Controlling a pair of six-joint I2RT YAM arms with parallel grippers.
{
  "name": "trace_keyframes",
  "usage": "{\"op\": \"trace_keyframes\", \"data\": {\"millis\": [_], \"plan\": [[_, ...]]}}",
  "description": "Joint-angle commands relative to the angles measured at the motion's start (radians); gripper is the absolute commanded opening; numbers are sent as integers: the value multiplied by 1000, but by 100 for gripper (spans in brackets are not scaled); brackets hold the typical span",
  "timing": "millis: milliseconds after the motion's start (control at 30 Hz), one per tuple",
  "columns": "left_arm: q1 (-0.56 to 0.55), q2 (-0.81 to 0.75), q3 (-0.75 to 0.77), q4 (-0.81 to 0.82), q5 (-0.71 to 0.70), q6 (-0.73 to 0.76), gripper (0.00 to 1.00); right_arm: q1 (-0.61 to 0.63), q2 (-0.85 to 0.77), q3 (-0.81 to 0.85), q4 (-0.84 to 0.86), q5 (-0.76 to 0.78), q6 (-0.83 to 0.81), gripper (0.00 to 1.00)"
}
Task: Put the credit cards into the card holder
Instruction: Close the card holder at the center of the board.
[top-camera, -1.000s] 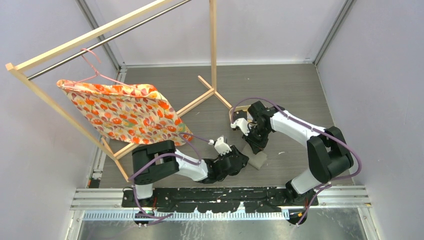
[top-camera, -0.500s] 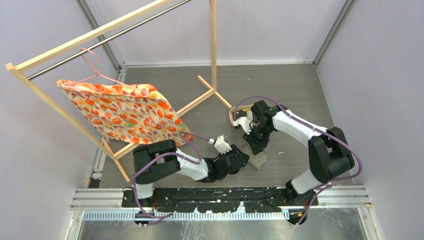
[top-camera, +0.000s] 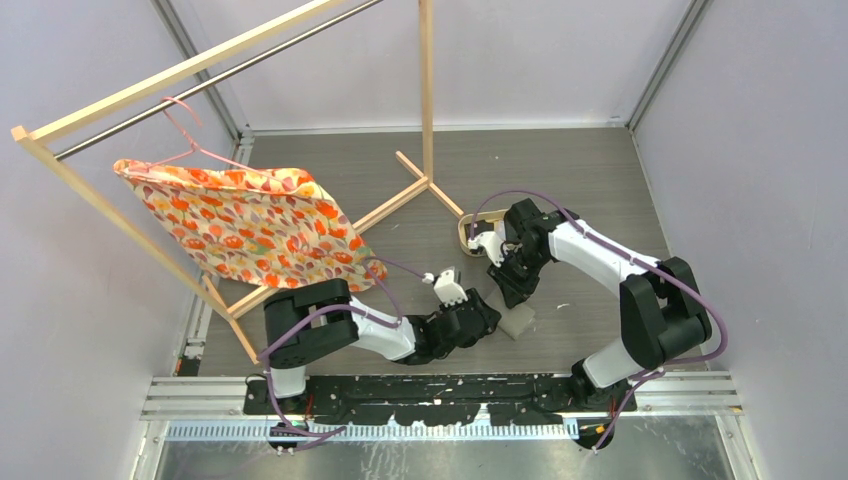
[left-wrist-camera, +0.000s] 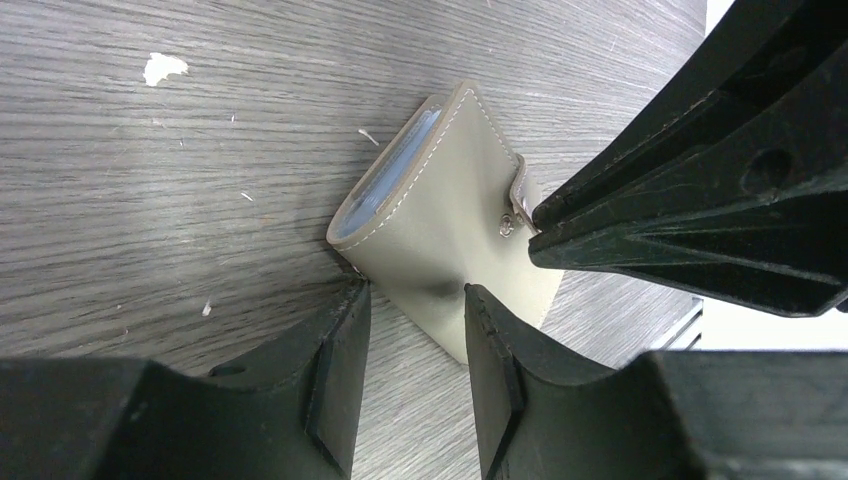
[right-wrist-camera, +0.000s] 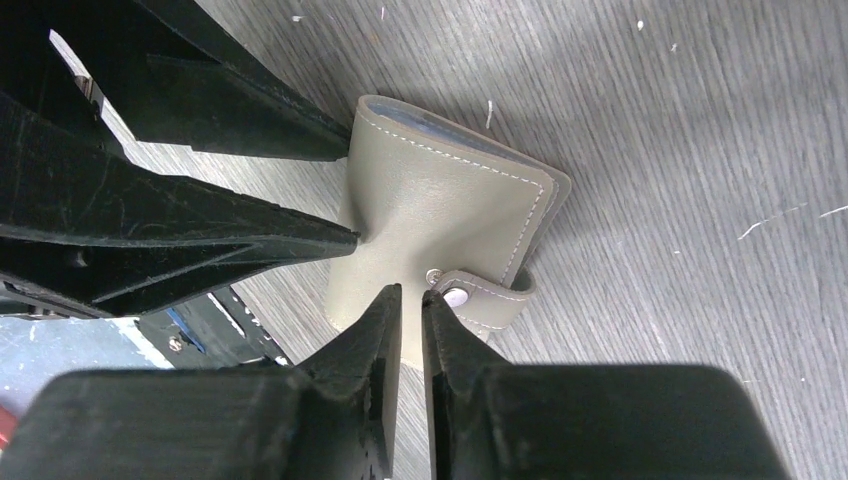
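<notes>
Finds the card holder (right-wrist-camera: 440, 210) closed and lying on the grey wood-grain tabletop (right-wrist-camera: 650, 150), near the front edge, between the two hands. Shows a strap (right-wrist-camera: 495, 300) wrapped round one side of it, ending at a snap button (right-wrist-camera: 456, 295) on the top cover. Catches bluish layers (left-wrist-camera: 385, 185) between the covers along the unfolded side; cannot tell whether cards or lining.

Has the left hand (left-wrist-camera: 415, 292) reaching in low from the left with its fingers apart. Puts one tip on the top cover, pressing a dent into the soft material, and the other against the holder's edge close to a corner. Looks like resting on the holder, not clamped round it.

Has the right hand (right-wrist-camera: 411, 295) coming down from the far side, aimed at the strap end. Holds its fingers nearly together, with only a thin slit between them and nothing visible in that slit. Sets one tip against the strap end, just beside the snap button.

Beyond that, places an oval wooden tray (top-camera: 478, 217) on the tabletop behind the right wrist, partly hidden by it. Puts a wooden clothes rack (top-camera: 427, 100) at the far left, with an orange floral cloth (top-camera: 245, 225) on a pink hanger (top-camera: 180, 110) hanging from its rail. Picks out small white flecks (left-wrist-camera: 165, 67) scattered on the tabletop near the holder.
</notes>
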Motion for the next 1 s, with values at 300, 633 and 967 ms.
{"op": "trace_keyframes", "data": {"millis": [300, 633, 967], "plan": [[5, -19, 4, 50, -10, 19, 43, -3, -27, 14, 12, 39, 29, 7], [5, -2, 12, 44, -12, -8, 45, 0, -9, 10, 28, 59, 43, 15], [5, 13, 26, 20, -16, -34, 45, 2, -1, 15, 23, 60, 44, 1]]}}
